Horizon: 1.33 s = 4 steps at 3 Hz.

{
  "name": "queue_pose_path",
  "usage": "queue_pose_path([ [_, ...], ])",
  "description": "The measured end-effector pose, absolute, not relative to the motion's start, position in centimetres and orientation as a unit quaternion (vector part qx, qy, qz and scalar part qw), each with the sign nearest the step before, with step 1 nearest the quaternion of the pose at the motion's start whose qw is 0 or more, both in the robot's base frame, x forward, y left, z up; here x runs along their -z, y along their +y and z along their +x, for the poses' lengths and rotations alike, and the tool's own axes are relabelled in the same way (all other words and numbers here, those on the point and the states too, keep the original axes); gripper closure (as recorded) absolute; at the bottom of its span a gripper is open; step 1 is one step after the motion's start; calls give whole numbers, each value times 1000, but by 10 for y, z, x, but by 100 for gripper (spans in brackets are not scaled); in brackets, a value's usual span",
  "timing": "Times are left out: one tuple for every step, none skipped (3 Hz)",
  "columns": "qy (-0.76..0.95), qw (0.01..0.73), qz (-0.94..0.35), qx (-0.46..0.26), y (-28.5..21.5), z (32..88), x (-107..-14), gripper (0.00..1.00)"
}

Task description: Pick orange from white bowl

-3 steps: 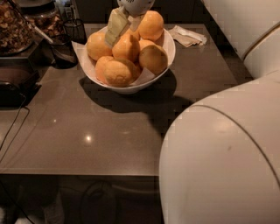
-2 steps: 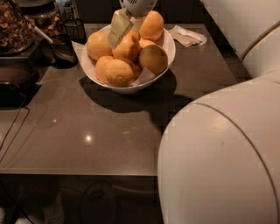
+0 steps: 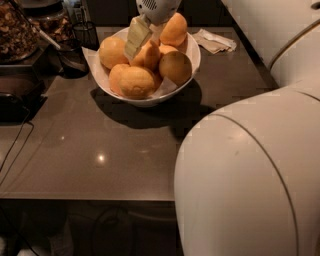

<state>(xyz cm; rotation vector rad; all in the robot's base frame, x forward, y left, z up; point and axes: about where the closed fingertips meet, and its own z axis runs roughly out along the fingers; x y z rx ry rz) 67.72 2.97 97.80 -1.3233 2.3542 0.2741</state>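
The white bowl (image 3: 192, 60) stands at the back middle of the dark counter and holds several yellow-orange oranges. One orange (image 3: 136, 82) lies at the front, another orange (image 3: 175, 67) at the right, and a third orange (image 3: 175, 30) on top at the back. My gripper (image 3: 145, 40) comes down from the top edge into the middle of the pile. Its pale tip rests against a central orange (image 3: 151, 54) that is partly hidden. The white wrist (image 3: 157, 7) sits just above the bowl.
A crumpled napkin (image 3: 215, 41) lies right of the bowl. A small dark dish with a spoon (image 3: 72, 59) and a glass jar of granola (image 3: 15, 30) stand at the left. A black cable (image 3: 15, 145) runs down the left side. My white arm body (image 3: 250, 175) fills the right foreground.
My gripper has sunk slightly lower into the pile of oranges. The bowl and oranges have not visibly moved.
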Motion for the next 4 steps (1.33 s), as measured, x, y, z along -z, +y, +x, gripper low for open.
queue_pose_path([
  [845,206,-483,-98,31,679,-972,38],
  [843,202,-490,-92,30,682,-968,38],
  [840,201,-496,-87,29,686,-963,39],
  [835,203,-504,-85,29,689,-956,40],
])
